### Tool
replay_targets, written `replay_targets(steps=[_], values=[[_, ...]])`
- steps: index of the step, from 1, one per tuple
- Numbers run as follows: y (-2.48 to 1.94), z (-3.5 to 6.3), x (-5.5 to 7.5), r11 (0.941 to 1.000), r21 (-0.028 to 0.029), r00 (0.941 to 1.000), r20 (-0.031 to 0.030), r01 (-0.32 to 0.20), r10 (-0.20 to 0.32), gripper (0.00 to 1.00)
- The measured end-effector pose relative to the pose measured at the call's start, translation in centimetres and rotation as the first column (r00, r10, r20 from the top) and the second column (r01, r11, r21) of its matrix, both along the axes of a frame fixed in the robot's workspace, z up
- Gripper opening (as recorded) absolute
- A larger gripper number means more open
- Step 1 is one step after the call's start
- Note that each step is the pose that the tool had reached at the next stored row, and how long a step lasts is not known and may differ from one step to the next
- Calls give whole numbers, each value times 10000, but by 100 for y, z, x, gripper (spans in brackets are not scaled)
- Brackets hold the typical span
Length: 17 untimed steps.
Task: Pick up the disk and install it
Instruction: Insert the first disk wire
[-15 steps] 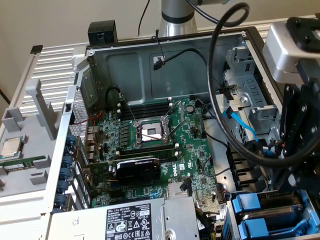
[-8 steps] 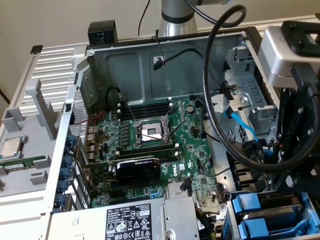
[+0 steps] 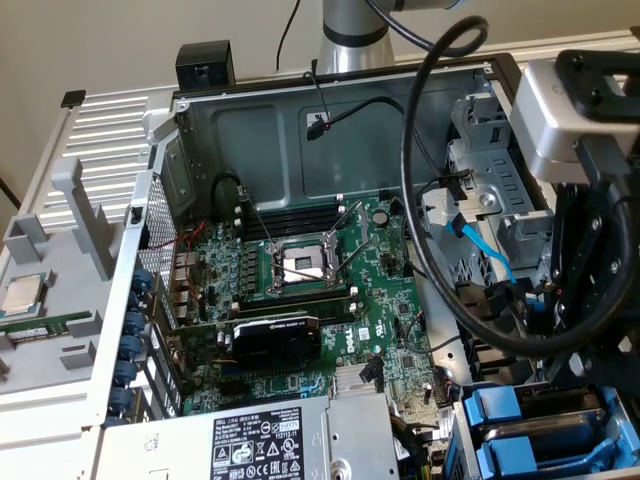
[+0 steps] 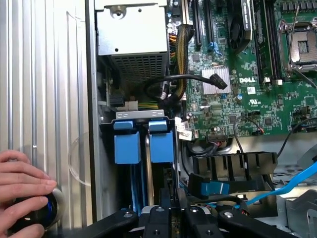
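Note:
Two blue plastic carriers stand side by side in the drive bay at the case's corner. The disk (image 4: 162,145) is the one in line with my gripper, and it shows a thin silver edge beside its blue tab. In the exterior view the disk (image 3: 503,407) sits low on the right, just under the black gripper (image 3: 585,350). My gripper (image 4: 170,201) hangs over the disk's end with its fingers drawn close together. I cannot tell whether they pinch the carrier or only rest against it.
A second blue carrier (image 4: 127,147) fills the neighbouring slot. The grey power supply (image 3: 260,445), the motherboard (image 3: 300,270), a thick black cable loop (image 3: 430,200) and a blue SATA cable (image 4: 292,181) crowd the case. A person's hand (image 4: 22,186) rests on a round black object (image 4: 48,210).

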<state>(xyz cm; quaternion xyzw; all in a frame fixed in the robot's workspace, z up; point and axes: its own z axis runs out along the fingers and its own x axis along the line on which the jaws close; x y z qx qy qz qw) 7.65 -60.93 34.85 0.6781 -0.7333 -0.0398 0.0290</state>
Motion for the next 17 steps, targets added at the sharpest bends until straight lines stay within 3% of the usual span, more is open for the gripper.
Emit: replay_targets(steps=[5,9,12,17], values=[[7,-2,0,10000,1,10000,3,-16,16,17],[53,-1,0,9999,-57,9999,18,-142,142,17],[59,-2,0,9996,-134,9997,37,-252,253,17],[56,0,-1,9993,-148,9994,46,-336,336,17]])
